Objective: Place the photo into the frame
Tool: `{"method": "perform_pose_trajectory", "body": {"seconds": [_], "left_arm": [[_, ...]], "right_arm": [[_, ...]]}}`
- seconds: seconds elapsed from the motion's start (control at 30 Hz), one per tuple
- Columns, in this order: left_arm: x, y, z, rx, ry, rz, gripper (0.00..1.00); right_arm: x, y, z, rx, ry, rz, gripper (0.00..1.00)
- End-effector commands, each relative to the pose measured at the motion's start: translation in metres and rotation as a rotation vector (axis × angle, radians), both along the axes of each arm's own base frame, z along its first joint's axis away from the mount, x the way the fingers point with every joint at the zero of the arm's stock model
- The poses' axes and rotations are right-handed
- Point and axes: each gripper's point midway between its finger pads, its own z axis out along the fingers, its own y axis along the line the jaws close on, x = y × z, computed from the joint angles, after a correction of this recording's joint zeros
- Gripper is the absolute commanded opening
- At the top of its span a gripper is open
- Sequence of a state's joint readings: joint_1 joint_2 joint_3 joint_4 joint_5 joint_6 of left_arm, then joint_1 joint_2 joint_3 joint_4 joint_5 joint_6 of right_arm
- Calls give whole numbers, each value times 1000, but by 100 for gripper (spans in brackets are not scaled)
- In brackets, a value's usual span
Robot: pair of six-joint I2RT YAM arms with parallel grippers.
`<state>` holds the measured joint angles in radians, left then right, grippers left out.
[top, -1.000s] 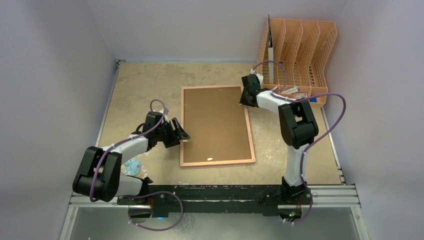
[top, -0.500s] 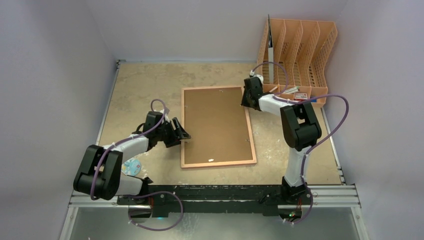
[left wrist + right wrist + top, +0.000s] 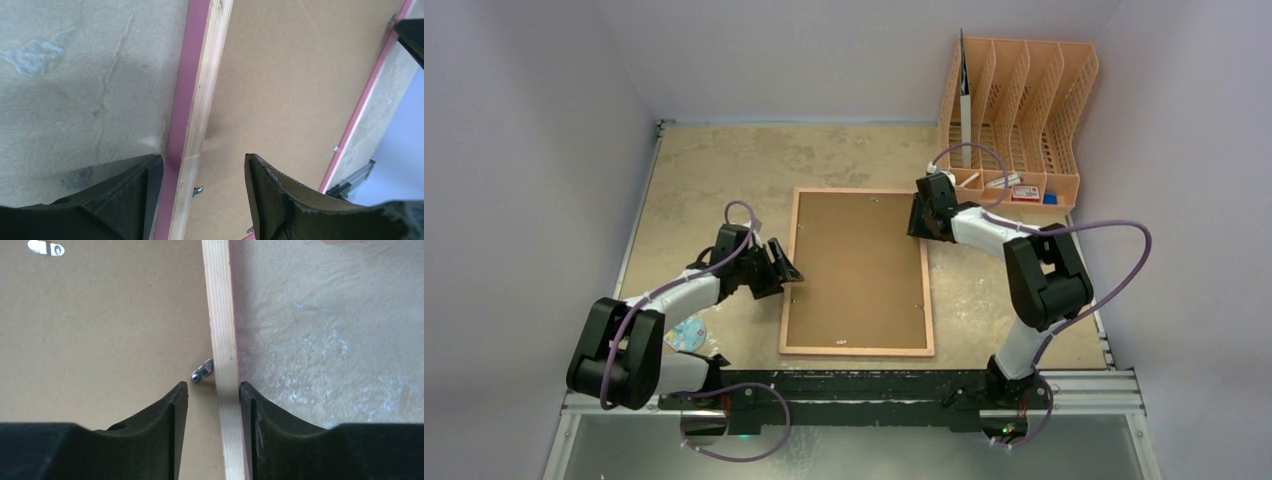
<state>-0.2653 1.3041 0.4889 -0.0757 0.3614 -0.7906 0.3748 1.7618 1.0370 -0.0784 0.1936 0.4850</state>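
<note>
Two open end effectors straddle the frame [image 3: 854, 351], face down on the table [image 3: 714, 170]: left end effector [image 3: 202, 165] wide, right end effector [image 3: 213, 390] narrow, neither clamped. We judge positioning underway; next, release the clips [image 3: 202, 371]. We cannot see the photo.

My white-and-black left arm [image 3: 674, 295] stretches low toward the right, elbow bent near its base. The black two-finger left gripper [image 3: 788, 271] tips downward, its fingers [image 3: 125, 195] spread wide. My right arm [image 3: 1034, 270] doubles leftward at the elbow. The right gripper [image 3: 919, 222] points down, fingers [image 3: 150, 435] parted narrowly.
</note>
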Motion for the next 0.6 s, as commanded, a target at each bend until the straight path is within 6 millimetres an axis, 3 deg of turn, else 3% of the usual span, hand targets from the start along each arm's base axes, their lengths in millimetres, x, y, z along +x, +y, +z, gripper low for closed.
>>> {"method": "perform_pose_trajectory", "body": {"seconds": [0.0, 0.13, 0.3, 0.47, 0.57], "left_arm": [[17, 12, 7, 103, -35, 23, 64], [37, 23, 8, 185, -59, 71, 65], [55, 20, 8, 169, -88, 107, 65], [57, 14, 3, 148, -85, 80, 62], [52, 12, 0, 140, -72, 67, 60]], "right_arm": [[7, -3, 45, -4, -73, -60, 48], [39, 6, 90, -6, -204, -26, 51], [82, 47, 117, -9, -321, 145, 54], [111, 88, 109, -124, -362, 295, 59], [118, 105, 95, -208, -356, 369, 63]]}}
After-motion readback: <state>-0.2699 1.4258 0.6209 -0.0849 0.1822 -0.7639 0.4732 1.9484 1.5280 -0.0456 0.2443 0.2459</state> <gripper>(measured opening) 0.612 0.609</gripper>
